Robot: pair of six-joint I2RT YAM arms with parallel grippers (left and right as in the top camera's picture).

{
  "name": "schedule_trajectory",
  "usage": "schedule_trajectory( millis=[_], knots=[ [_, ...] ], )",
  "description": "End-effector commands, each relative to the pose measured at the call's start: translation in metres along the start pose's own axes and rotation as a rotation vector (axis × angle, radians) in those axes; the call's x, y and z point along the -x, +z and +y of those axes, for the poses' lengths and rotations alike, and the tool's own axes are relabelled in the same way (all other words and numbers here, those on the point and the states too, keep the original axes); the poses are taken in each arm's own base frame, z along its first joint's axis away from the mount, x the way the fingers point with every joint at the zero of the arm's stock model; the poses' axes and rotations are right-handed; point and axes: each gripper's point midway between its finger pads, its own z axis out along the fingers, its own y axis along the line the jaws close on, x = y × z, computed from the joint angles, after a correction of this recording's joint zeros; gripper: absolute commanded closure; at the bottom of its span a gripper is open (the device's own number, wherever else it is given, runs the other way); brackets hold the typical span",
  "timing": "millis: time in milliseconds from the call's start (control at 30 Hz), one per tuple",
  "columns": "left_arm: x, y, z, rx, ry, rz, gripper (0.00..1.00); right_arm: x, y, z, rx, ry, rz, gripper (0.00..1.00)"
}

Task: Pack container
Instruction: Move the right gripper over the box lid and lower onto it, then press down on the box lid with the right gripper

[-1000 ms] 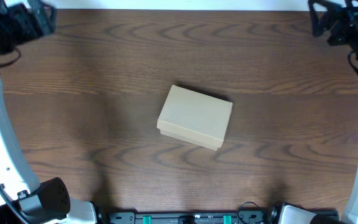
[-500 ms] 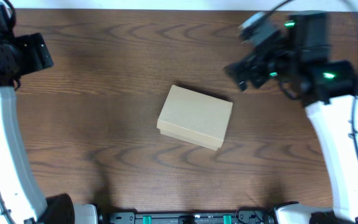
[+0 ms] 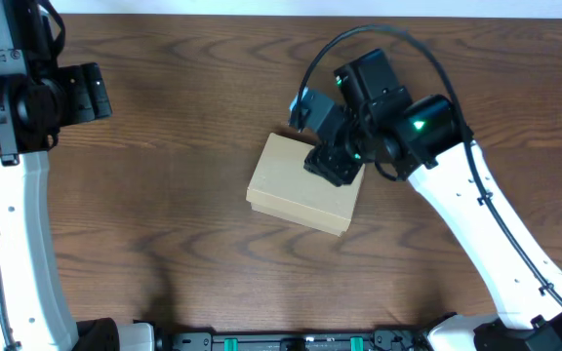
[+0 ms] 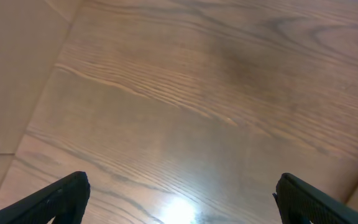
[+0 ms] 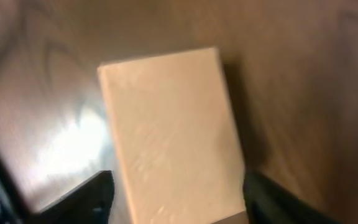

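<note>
While the tan cardboard container [image 3: 301, 190] lies flat with its lid shut on the dark wooden surface [image 3: 144, 205], the right hand [image 3: 330, 161] hangs directly over the container's far right corner. From the right wrist view, its two fingers [image 5: 92, 196] are partly open and closing, one to each side of the container, gripping nothing. Well to the left of the container and slightly farther back, the left hand [image 4: 179, 199] hangs over the wood, fingers spread apart and holding nothing.
</note>
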Motion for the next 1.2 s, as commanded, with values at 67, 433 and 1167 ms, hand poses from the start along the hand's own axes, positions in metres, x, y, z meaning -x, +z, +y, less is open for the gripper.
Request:
schedule_trajectory(
  millis=[67, 433, 1167],
  knots=[
    [-0.002, 0.002, -0.005, -0.024, 0.021, 0.008, 0.05, -0.015, 0.007, 0.008, 0.021, 0.029, 0.063, 0.92],
    [-0.002, 0.002, -0.008, -0.041, 0.022, 0.01, 0.05, -0.053, 0.06, 0.037, 0.099, -0.004, 0.183, 0.99],
    [-0.002, 0.002, -0.011, -0.058, 0.032, 0.01, 0.05, -0.093, 0.089, 0.049, 0.124, 0.012, 0.277, 0.99]
  ],
)
